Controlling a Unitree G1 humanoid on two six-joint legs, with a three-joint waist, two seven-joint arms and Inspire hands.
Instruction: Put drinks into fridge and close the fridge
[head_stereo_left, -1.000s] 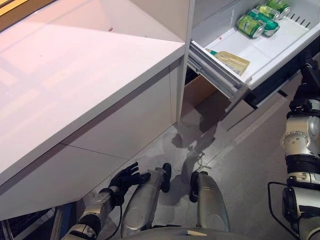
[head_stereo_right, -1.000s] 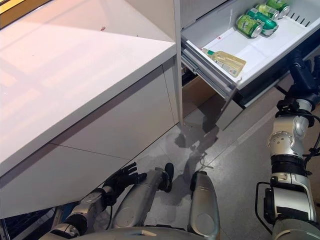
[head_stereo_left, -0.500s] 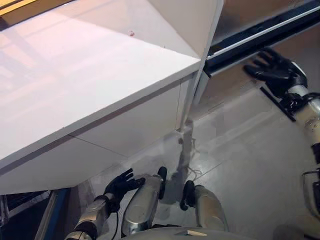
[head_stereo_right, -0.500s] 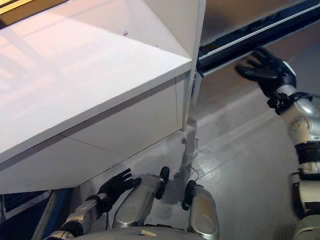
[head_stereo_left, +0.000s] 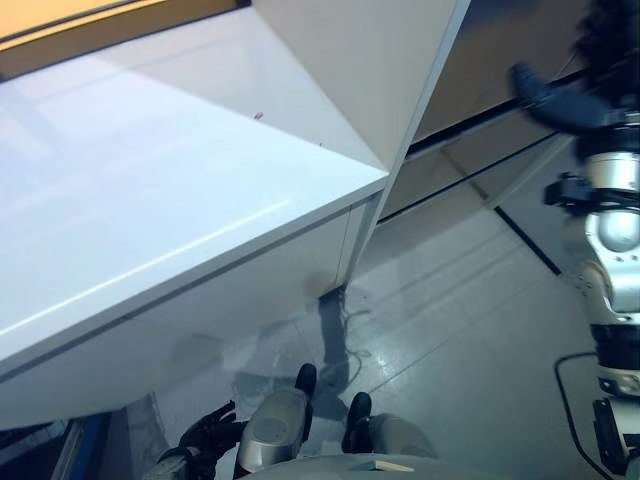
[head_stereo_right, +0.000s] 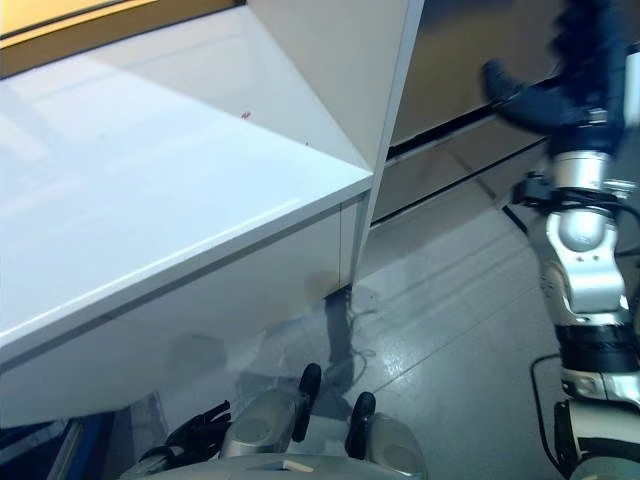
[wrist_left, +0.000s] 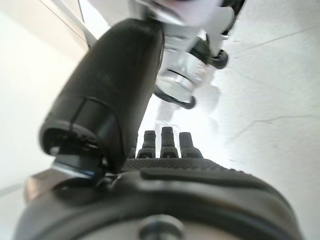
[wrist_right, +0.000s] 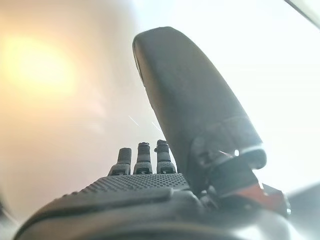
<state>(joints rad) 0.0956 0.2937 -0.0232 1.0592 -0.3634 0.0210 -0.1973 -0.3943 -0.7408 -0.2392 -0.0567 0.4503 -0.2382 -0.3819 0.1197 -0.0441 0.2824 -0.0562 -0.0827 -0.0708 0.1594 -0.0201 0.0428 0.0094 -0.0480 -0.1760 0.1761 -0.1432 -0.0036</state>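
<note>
Brushed-metal fridge front (head_stereo_right: 470, 70) faces you with its drawers shut, only dark seams showing between panels. Your right hand (head_stereo_right: 560, 85) is raised against that front, fingers straight and spread, holding nothing; it seems to touch the panel, though the blur makes that uncertain. No drinks show. Your left hand (head_stereo_right: 195, 432) hangs low beneath the white counter (head_stereo_left: 170, 200), well away, fingers loosely extended and empty.

fridge front (head_stereo_right: 470, 70) flush, blocks fwd | counter (head_stereo_left: 150, 200) overhangs L | floor (head_stereo_left: 470, 330) between open
</note>
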